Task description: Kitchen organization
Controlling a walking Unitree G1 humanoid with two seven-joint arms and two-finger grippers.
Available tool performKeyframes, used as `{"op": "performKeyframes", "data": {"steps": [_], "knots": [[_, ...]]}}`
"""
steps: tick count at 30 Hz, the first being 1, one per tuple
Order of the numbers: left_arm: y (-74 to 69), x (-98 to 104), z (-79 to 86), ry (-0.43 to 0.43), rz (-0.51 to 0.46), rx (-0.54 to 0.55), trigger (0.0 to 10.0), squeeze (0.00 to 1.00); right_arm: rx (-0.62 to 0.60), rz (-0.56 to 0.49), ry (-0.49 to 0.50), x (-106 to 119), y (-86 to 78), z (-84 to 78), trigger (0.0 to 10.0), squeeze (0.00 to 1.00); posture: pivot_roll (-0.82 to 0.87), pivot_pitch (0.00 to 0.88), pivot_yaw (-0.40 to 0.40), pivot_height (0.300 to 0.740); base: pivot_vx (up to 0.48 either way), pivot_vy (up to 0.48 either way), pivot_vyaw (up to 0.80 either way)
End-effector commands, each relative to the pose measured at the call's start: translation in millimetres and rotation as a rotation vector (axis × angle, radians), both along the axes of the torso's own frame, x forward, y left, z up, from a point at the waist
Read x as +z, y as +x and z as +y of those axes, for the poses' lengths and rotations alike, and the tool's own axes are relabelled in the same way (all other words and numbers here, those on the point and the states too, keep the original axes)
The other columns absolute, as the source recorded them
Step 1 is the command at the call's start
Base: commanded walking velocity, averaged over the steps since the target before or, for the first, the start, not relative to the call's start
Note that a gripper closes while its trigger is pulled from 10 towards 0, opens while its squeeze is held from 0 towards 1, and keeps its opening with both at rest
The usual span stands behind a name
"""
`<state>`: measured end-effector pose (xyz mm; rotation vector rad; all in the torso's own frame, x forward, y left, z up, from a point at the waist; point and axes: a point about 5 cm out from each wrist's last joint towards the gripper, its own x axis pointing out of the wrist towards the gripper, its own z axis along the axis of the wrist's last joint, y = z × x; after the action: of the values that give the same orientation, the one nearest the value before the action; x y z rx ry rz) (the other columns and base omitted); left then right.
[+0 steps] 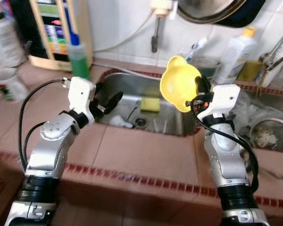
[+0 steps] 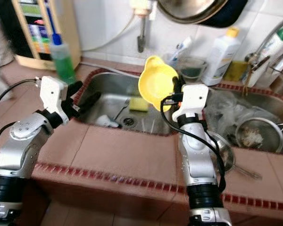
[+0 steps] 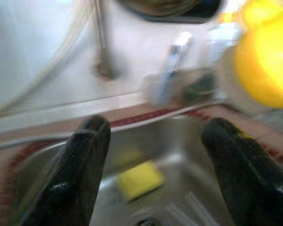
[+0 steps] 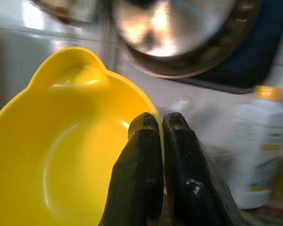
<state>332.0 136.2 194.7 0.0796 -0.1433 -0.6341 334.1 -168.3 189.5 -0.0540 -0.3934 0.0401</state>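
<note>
My right gripper [image 1: 198, 87] is shut on the rim of a yellow plastic bowl [image 1: 178, 84], held tilted in the air over the right side of the steel sink [image 1: 127, 89]. In the right wrist view the two fingers [image 4: 179, 155] pinch the yellow bowl [image 4: 61, 155] at its edge. My left gripper [image 1: 108, 102] stands open over the sink's left side, nothing between its fingers [image 3: 80, 169]. A yellow sponge [image 1: 150, 104] lies in the sink near the drain [image 1: 140, 122].
A green bottle with a blue brush [image 1: 78, 59] stands at the sink's back left. A white bottle [image 1: 234, 55] and a tap [image 1: 273, 49] are at the back right. A metal strainer [image 1: 270, 134] sits in the right basin. Pans hang on the tiled wall [image 1: 210, 9].
</note>
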Motion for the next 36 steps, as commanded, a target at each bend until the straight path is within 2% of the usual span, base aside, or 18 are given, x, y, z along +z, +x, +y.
{"op": "performKeyframes", "data": {"steps": [1,3,9,17,24,25,28,31,36], "knots": [[-0.7,7,6.8,0.018,-0.025,0.01,10.0,0.0,0.013,-0.026,0.014,7,1.6,4.5,10.0,0.0,-0.08,0.012,-0.053,0.74,0.398,0.0,0.0],[-1.6,7,6.2,-0.017,-0.021,0.006,10.0,0.0,0.01,-0.024,0.014,7,1.7,3.9,10.0,0.0,-0.08,0.012,-0.053,0.74,0.0,0.0,0.0],[-3.7,8,5.3,-0.022,-0.023,0.002,10.0,0.0,0.007,-0.022,0.013,6,1.5,3.2,10.0,0.0,-0.08,0.02,-0.053,0.74,0.0,0.0,0.0],[-8.0,3,0.6,0.037,-0.01,-0.025,10.0,0.0,-0.011,0.007,0.014,4,5.3,-3.2,10.0,0.0,-0.08,0.031,-0.053,0.74,0.0,0.0,0.0],[-15.9,-3,-10.9,0.056,0.11,-0.098,10.0,0.0,-0.033,0.108,0.045,-2,14.1,-21.4,10.0,0.0,-0.08,0.046,-0.052,0.74,0.0,0.0,0.0],[-18.6,0,-13.4,0.065,0.078,-0.104,10.0,0.0,-0.045,0.126,0.041,-2,15.8,-26.2,10.0,0.0,-0.08,0.055,-0.052,0.74,0.0,0.0,0.0],[-25.8,-1,-18.3,0.082,0.092,-0.151,10.0,0.0,-0.054,0.159,0.076,-3,18.8,-35.0,10.0,0.0,-0.08,0.068,-0.051,0.74,0.0,0.0,0.0],[-33.6,-1,-22.5,0.079,0.123,-0.192,10.0,0.0,-0.054,0.161,0.057,-2,20.3,-38.9,10.0,0.0,-0.08,0.095,-0.049,0.74,0.0,0.0,0.0],[-46.1,0,-27.0,0.108,0.123,-0.247,10.0,0.0,-0.011,0.189,0.047,-5,22.5,-39.6,10.0,0.0,-0.07,0.122,-0.043,0.74,0.0,0.0,0.0]]}}
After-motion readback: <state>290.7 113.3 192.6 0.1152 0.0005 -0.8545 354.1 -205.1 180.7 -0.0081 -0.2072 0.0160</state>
